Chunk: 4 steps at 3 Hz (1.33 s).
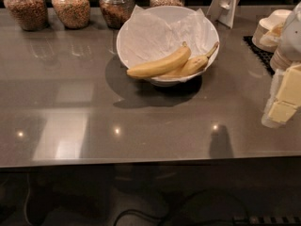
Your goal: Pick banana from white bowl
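The white bowl (126, 32), lined with crinkled white paper, stands on the grey counter at the centre back. The banana (160, 65), plump and bright yellow, lies across the bowl's front, its left end reaching over the rim. A thinner, brown-tinged banana (195, 64) with a long stem lies right behind it. My gripper (284, 100) is at the right edge of the camera view, above the counter, well to the right of the bowl and holding nothing.
Several glass jars (70, 6) of grains line the back left. A white stand (225, 4) sits behind the bowl. Stacked cream bowls (273, 25) and a black mat (258, 51) are at the back right. The counter's front edge (141, 161) runs across below.
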### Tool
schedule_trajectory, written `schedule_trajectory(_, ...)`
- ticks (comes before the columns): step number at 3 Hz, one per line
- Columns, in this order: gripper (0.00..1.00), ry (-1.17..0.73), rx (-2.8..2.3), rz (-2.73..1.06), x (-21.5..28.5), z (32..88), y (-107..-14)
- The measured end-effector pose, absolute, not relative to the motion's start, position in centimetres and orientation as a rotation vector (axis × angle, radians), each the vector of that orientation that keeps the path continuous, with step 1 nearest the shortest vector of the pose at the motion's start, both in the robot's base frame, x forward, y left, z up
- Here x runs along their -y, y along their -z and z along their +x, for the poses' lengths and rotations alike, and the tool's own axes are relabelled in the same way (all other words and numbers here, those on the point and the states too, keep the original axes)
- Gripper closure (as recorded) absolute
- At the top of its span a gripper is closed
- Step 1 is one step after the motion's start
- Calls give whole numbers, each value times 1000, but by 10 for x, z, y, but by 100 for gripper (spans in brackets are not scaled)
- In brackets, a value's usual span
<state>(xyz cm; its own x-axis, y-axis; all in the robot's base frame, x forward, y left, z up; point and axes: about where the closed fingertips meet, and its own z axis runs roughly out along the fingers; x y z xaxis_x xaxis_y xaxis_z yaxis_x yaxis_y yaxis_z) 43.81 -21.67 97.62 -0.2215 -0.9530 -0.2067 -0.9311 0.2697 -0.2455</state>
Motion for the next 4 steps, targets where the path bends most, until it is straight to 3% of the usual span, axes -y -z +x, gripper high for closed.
schedule_trajectory(2,0,124,-2159,-1734,206,448,-979)
schedule_trajectory(4,0,100,-1808,-1809,150,511,-991)
